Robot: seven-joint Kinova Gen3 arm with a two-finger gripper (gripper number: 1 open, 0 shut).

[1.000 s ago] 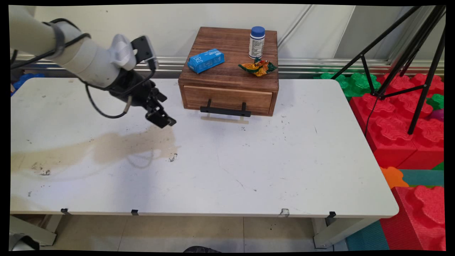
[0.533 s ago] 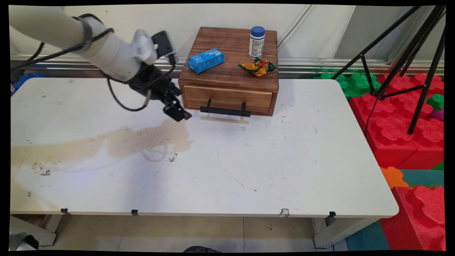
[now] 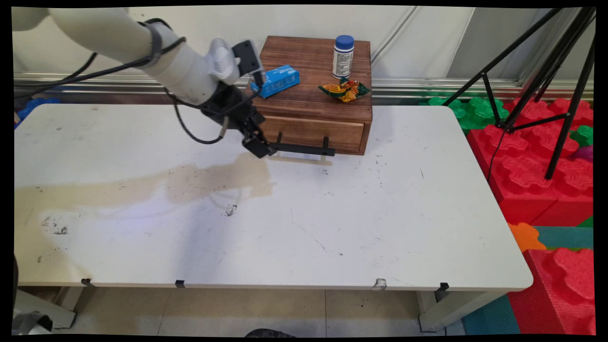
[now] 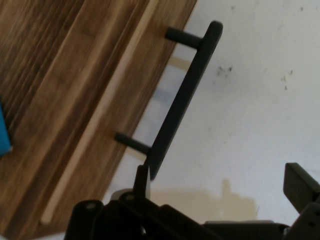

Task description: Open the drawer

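Note:
A small wooden drawer box (image 3: 313, 102) stands at the table's far side, its drawer closed, with a black bar handle (image 3: 304, 150) across the front. My gripper (image 3: 260, 148) hangs low just off the handle's left end, fingers open. In the hand view the handle (image 4: 185, 95) runs diagonally above the gripper (image 4: 220, 175); the left fingertip (image 4: 141, 176) is right at the bar's near end, the right finger (image 4: 300, 185) is far off over the white table. Nothing is held. The wooden drawer front (image 4: 75, 100) fills the left.
On top of the box lie a blue carton (image 3: 275, 80), a white bottle with a blue cap (image 3: 343, 56) and a crumpled orange-green wrapper (image 3: 345, 90). A black tripod (image 3: 536, 71) and red foam blocks (image 3: 536, 175) stand right of the table (image 3: 332, 228).
The arm has swung right and slightly toward the wall, carrying the gripper from over the table's left-middle to the left end of the drawer handle.

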